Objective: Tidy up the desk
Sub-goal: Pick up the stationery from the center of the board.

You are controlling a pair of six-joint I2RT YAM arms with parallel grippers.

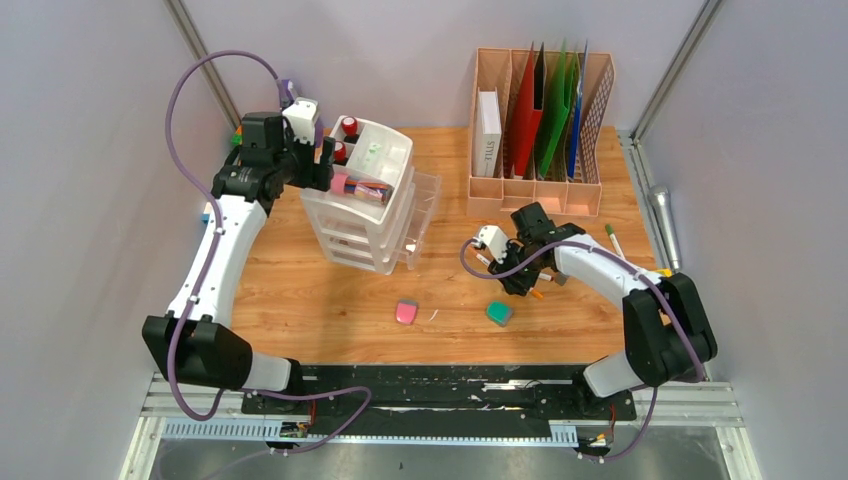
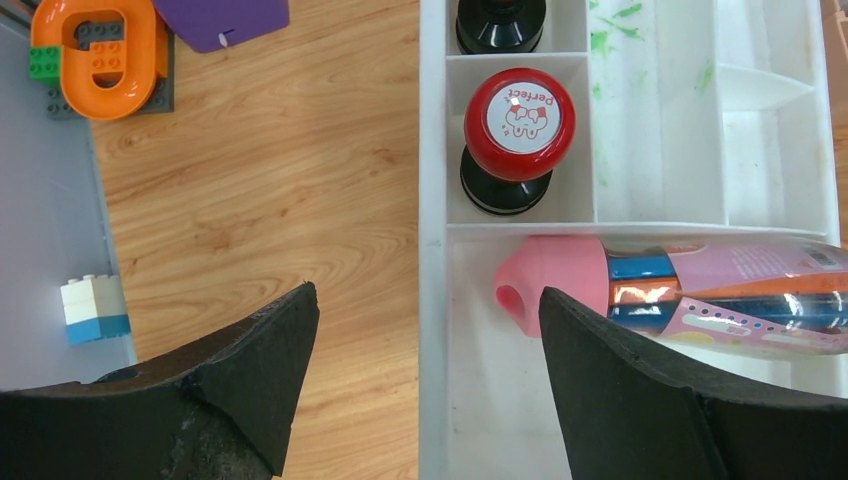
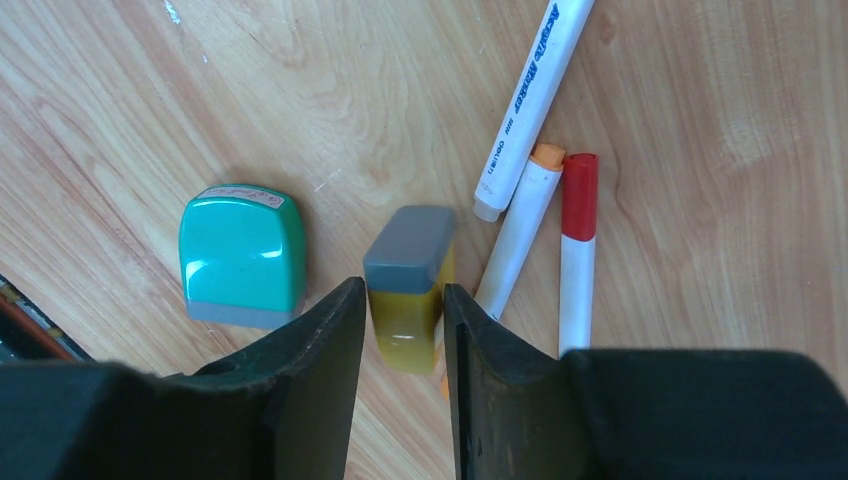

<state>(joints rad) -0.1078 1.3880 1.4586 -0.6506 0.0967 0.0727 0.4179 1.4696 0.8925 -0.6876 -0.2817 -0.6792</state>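
The desk point(image 1: 330, 300) is a light wood-grain tabletop. My left gripper point(image 1: 322, 165) point(image 2: 425, 292) hangs open over the left rim of a white drawer unit's top tray point(image 2: 432, 150). A pink tube of pens point(image 2: 700, 295) lies in that tray beside the right finger, and nothing is between the fingers. My right gripper point(image 1: 527, 285) point(image 3: 403, 288) is down at the desk. Its fingers press both sides of a yellow stamp with a grey cap point(image 3: 410, 248). A green stamp point(image 3: 242, 255) stands just to its left.
White markers point(image 3: 525, 100) and a red-capped one point(image 3: 577, 250) lie right of the yellow stamp. A pink stamp point(image 1: 406, 311) sits mid-desk. A red-topped stamp point(image 2: 518, 115) stands in the tray. A file rack point(image 1: 540, 120) is at the back right. Toy bricks point(image 2: 100, 50) lie by the left wall.
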